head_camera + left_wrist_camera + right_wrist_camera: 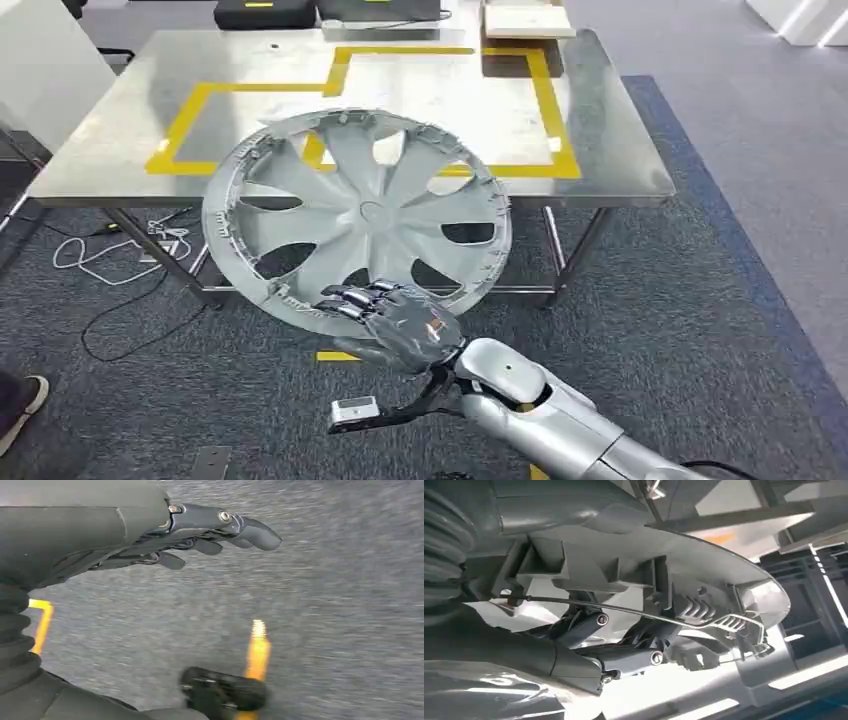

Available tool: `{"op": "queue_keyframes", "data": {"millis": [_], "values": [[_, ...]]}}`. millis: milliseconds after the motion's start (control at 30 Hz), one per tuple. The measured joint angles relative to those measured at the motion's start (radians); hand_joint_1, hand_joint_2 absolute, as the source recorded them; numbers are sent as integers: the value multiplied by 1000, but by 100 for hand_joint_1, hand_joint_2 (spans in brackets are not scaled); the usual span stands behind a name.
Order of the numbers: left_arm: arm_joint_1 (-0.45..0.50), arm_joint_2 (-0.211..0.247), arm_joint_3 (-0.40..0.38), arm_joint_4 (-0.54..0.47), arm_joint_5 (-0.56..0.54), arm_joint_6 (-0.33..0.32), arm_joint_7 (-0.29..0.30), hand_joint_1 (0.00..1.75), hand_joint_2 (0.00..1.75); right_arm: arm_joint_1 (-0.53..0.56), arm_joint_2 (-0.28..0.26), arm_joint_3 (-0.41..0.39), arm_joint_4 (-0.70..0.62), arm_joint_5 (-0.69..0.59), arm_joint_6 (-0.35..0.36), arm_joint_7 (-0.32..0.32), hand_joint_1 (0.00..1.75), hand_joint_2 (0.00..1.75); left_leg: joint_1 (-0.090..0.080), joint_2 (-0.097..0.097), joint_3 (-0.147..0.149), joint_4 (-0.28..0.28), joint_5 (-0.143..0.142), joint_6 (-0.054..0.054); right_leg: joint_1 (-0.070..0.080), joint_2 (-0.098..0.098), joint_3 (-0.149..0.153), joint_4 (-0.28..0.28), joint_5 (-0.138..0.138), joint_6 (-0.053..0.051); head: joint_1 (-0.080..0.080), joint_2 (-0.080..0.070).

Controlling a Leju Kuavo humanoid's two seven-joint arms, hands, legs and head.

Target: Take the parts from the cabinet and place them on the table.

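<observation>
- My right hand (392, 322) holds the big round grey plastic wheel cover (357, 215) by its near rim.
- My left hand (200, 535) hangs loose, holding nothing.
- Next, I think: lay it on the shiny metal table (620, 150) ahead.

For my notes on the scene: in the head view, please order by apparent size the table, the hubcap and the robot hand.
1. table
2. hubcap, held nearer the camera, so it looks bigger than it really is
3. right robot hand, gripping the hubcap's rim

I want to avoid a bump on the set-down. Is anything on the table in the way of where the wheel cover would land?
Nothing visible blocks it. The right robot hand holds the wheel cover by its rim in front of the table's near edge; the table surface inside the yellow tape outline is bare. The black cases sit at the far edge.
</observation>
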Motion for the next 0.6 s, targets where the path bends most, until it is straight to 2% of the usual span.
{"op": "queue_keyframes", "data": {"millis": [33,67,100,133,167,200,233,267,300,333,367,400,433,467,500,533,567,600], "values": [[0,0,0,0,0,0,0,0,175,0,0,0,0,0,0,0,175,175,0,0,4,0,-3,0,0,0,-1,-7,5,0,0,0],[0,0,0,0,-1,0,0,0,175,2,0,0,0,0,0,0,175,175,-1,-2,22,0,-16,0,-1,0,-3,-37,33,2,0,0],[0,0,0,0,-1,0,0,0,175,2,0,0,0,0,0,0,175,175,-1,-2,27,0,-19,0,-1,0,-4,-45,43,2,0,0],[4,2,1,1,-1,-1,0,0,175,8,-4,0,6,0,1,-2,175,175,-5,-4,82,0,-76,-4,-4,-9,-2,-204,358,10,4,0],[0,2,1,1,-1,-2,0,0,175,7,-4,0,7,0,1,-3,175,175,-5,-7,103,16,-93,-5,-2,-15,-10,-222,394,9,2,-1],[-14,0,2,-2,-2,0,6,0,175,-12,0,-2,-7,-3,3,-5,175,175,1,-6,111,44,-93,-22,8,-11,25,-184,348,-19,-2,0],[-18,-2,2,-2,-6,1,7,0,175,-14,3,-14,-11,-14,3,-5,175,175,9,13,-77,324,-49,-48,-2,-11,92,-203,298,-34,-4,0],[-9,3,5,-2,-8,1,7,0,175,-1,2,-19,-14,-24,5,-9,175,175,12,18,-175,150,-40,-46,-10,-5,229,-209,201,-23,-5,0],[-4,4,5,-1,-8,1,7,0,175,3,1,-20,-13,-27,6,-11,175,175,7,23,-192,86,68,-39,-7,0,243,-203,187,-18,-7,0],[-4,6,5,-2,-10,0,7,0,175,6,0,-20,-14,-29,7,-13,175,175,5,20,-188,96,38,-32,-6,5,244,-206,175,-7,-9,0],[-4,6,6,-2,-11,0,7,0,175,8,0,-23,-16,-34,9,-14,175,175,5,18,-182,94,50,-28,-6,5,243,-208,160,0,-6,0],[-5,5,6,-2,-13,0,7,0,175,8,0,-24,-20,-38,11,-14,175,175,4,17,-179,91,52,-25,-7,6,245,-214,157,5,-5,0],[-9,2,6,-2,-14,0,7,0,175,4,0,-27,-26,-43,15,-14,175,175,11,17,-158,68,80,-17,1,5,257,-222,150,14,-6,0],[-12,2,6,-2,-15,0,7,0,175,3,-1,-31,-27,-47,18,-14,175,175,16,18,-149,60,96,-17,-2,3,264,-212,144,18,-3,0],[-15,2,6,-2,-16,0,7,0,175,-2,-1,-35,-27,-52,21,-14,175,175,17,17,-145,56,95,-11,-2,-3,246,-178,119,23,2,0],[-17,0,6,-2,-21,0,8,0,175,-8,-2,-41,-26,-52,27,-14,175,175,16,17,-144,57,92,-6,-5,-4,209,-114,85,26,3,0],[-18,0,6,-2,-26,-1,8,0,175,-17,-3,-47,-23,-52,38,-13,175,175,14,17,-144,57,89,-4,-6,-4,157,-32,49,29,5,0],[-18,0,5,-2,-32,-2,10,0,175,-28,-4,-50,-18,-51,48,-10,175,175,13,17,-144,57,86,-2,-7,-4,117,26,31,31,5,0]]}}
